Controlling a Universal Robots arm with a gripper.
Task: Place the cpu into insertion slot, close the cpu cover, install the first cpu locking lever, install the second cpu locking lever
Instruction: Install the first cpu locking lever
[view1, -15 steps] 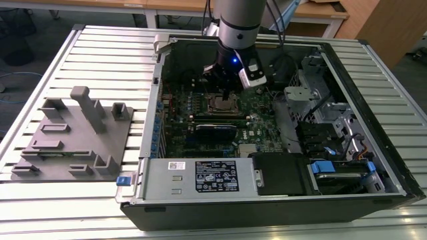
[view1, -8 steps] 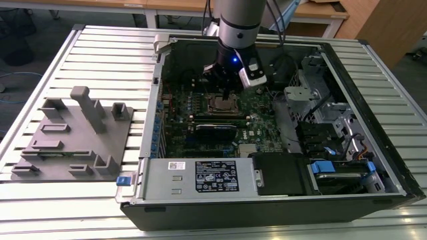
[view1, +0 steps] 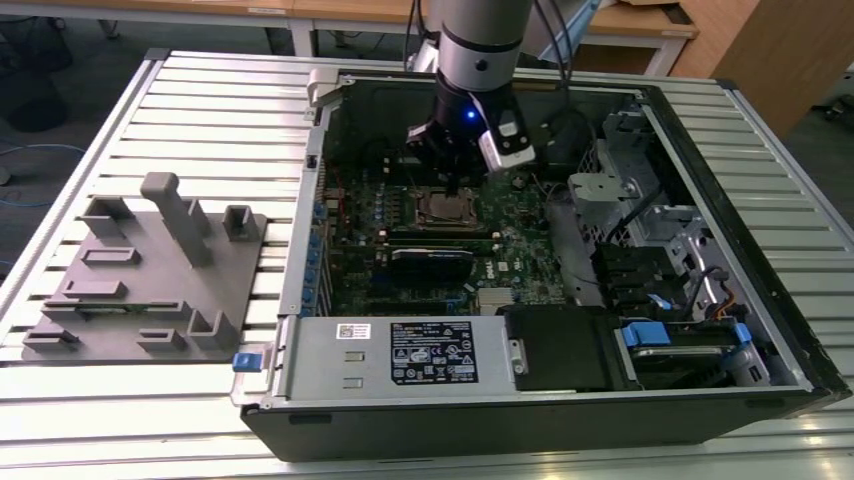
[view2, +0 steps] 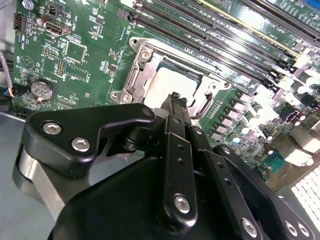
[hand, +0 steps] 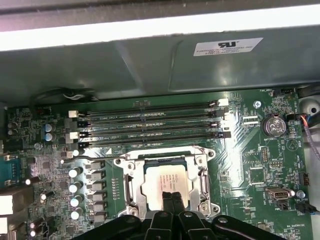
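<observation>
Green circuit board (hand: 245, 150), jaws covering cpu (hand: 167, 181) edge

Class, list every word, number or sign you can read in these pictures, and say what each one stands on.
Black and white label on the grey box: print too small to read.
Small sticker beside it: unreadable.
White sticker on the case wall: the UL mark, a backwards R and a U; the rest too small to read.
White markings on the green board: DELL; most of the rest too small to read.
Little else can be quoted.
</observation>
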